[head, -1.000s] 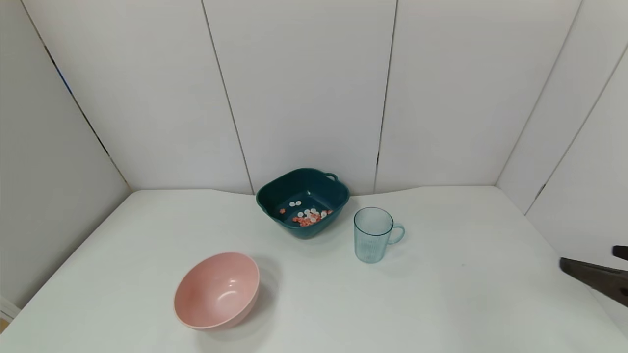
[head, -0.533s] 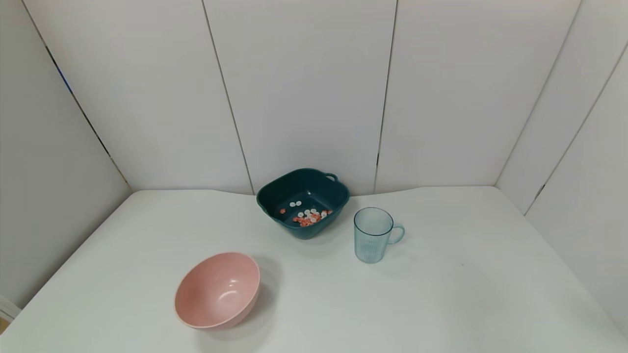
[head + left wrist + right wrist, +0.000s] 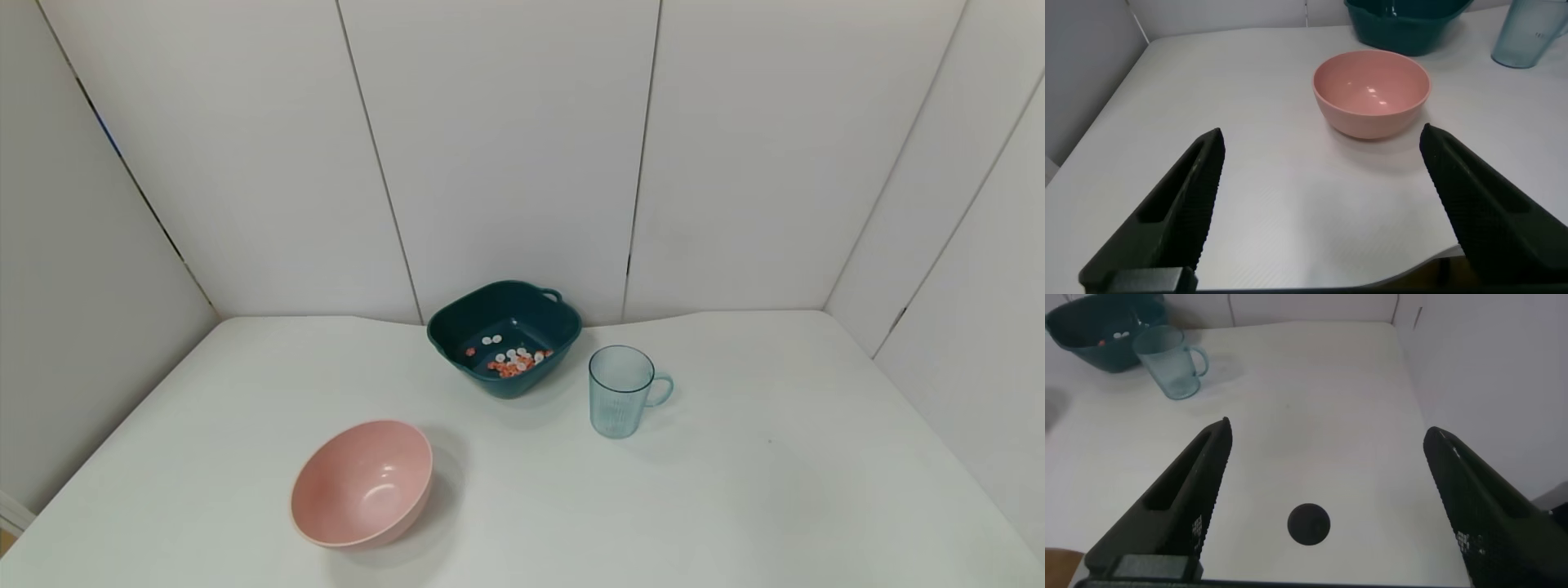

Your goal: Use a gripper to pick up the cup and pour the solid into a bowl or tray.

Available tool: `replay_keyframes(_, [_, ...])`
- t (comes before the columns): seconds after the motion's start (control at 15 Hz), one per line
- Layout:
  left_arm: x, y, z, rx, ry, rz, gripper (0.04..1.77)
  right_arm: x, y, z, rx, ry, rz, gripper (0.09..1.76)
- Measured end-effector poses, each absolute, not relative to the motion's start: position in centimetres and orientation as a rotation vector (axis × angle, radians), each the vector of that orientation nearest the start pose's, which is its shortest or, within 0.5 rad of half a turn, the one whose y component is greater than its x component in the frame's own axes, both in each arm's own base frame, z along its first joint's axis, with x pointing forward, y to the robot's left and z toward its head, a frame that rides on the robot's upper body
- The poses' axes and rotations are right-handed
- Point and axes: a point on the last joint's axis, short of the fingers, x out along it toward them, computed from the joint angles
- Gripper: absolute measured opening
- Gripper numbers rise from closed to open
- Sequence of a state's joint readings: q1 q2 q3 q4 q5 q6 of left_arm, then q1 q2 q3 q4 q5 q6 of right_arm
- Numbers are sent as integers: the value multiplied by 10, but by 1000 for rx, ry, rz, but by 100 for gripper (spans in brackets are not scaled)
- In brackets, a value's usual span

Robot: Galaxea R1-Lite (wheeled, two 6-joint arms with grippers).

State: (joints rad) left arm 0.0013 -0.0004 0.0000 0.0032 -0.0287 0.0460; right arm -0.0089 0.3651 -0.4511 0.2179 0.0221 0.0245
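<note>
The light-blue ribbed cup (image 3: 619,392) stands upright on the white table, handle to the right, just right of the dark teal bowl (image 3: 457,323). It looks empty. The white and orange-pink pieces (image 3: 512,362) lie in the teal bowl. The cup also shows in the right wrist view (image 3: 1169,363) and the left wrist view (image 3: 1527,33). Neither gripper shows in the head view. My left gripper (image 3: 1323,171) is open and empty over the table's front left, short of the pink bowl. My right gripper (image 3: 1327,469) is open and empty over the table's front right, far from the cup.
A round pink bowl (image 3: 362,482) sits empty at the front left, also in the left wrist view (image 3: 1372,91). A round black spot (image 3: 1309,524) marks the table below my right gripper. White panel walls close in the table at the back and sides.
The right arm, which showed at the right edge of the head view one second ago, has drawn back out of that view. The cup and bowls have not moved.
</note>
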Motion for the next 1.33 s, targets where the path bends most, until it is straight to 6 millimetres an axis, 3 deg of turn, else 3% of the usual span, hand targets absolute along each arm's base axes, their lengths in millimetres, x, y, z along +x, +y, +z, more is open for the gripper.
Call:
replay_keyframes(0.47, [-23, -1, 75, 46, 1, -27, 172, -40, 1, 130, -3, 11, 13, 170])
replay_keyframes(0.73, [-23, -1, 75, 45, 2, -27, 172, -31, 0, 105, -2, -118, 9, 170])
replay_keyframes(0.93, [-23, -1, 75, 46, 2, -27, 172, -24, 0, 81, 3, -30, -20, 170])
replay_keyframes(1.33, [-23, -1, 75, 46, 2, -24, 172, -23, 0, 76, 18, -1, -17, 170])
